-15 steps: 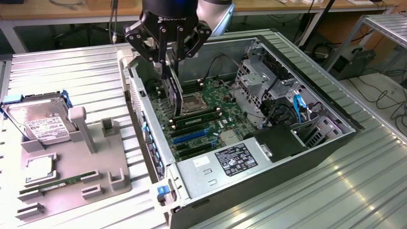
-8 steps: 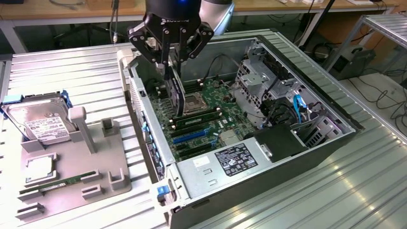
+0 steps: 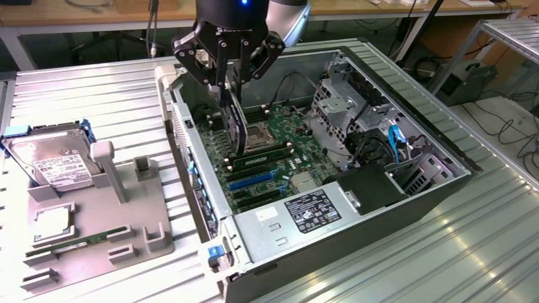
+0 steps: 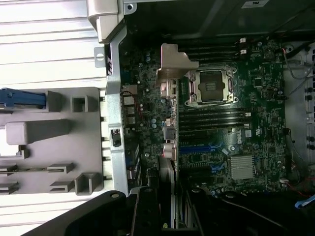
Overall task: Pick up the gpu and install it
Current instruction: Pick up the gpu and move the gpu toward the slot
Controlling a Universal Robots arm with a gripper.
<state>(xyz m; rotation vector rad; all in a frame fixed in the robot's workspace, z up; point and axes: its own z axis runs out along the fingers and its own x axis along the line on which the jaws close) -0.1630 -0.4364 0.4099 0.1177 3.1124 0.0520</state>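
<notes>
Black pincer (image 3: 231, 81), vertical above the case (image 3: 379, 233), tight around the gpu (image 3: 239, 123) (edge-down)

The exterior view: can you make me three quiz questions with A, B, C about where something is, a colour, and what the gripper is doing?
1. Where is the gpu? A. On a shelf. B. Above the motherboard in the open case. C. On the floor.
2. What colour is the motherboard? A. Red. B. White. C. Green.
3. What is the gripper doing? A. Holding the gpu. B. Open, empty. C. Holding a screwdriver.
Answers: 1 B, the card hangs over the board. 2 C, its surface shows green. 3 A, it clamps the card's top edge.
</notes>
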